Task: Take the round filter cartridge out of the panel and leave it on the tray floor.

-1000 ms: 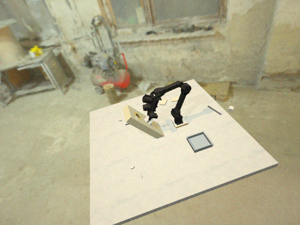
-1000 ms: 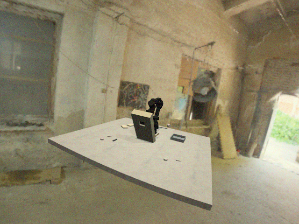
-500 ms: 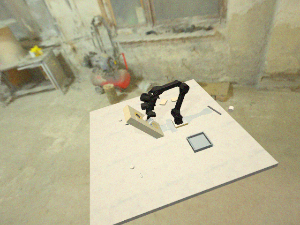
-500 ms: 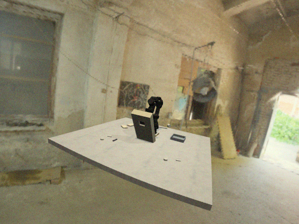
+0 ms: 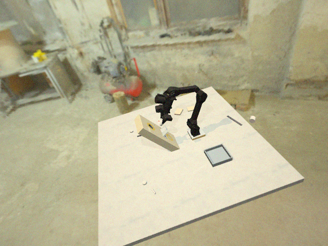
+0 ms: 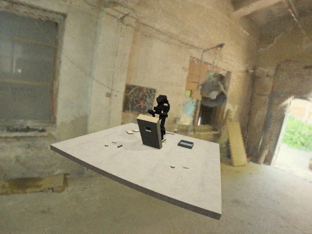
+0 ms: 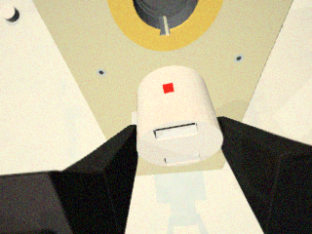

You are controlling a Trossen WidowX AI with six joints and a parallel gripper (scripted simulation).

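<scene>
Cartridge (image 7: 177, 109) — clamped between the fingertips of our gripper (image 5: 164, 122) (image 7: 175, 128), clear of the panel (image 5: 159, 139) (image 6: 150, 132) (image 7: 122, 93), its two slots facing the wrist view. Beyond it we see a yellow-ringed opening (image 7: 166, 44); our tray (image 5: 217, 155) (image 6: 185, 144) lies well apart from the gripper.

Yellow ring around the round hole (image 7: 165, 43) cut off by top edge of wrist pic. In ext. view, tan slab-shaped panel's front (image 6: 151, 132) hidden, facing away; slots too small to tell in top view.
</scene>
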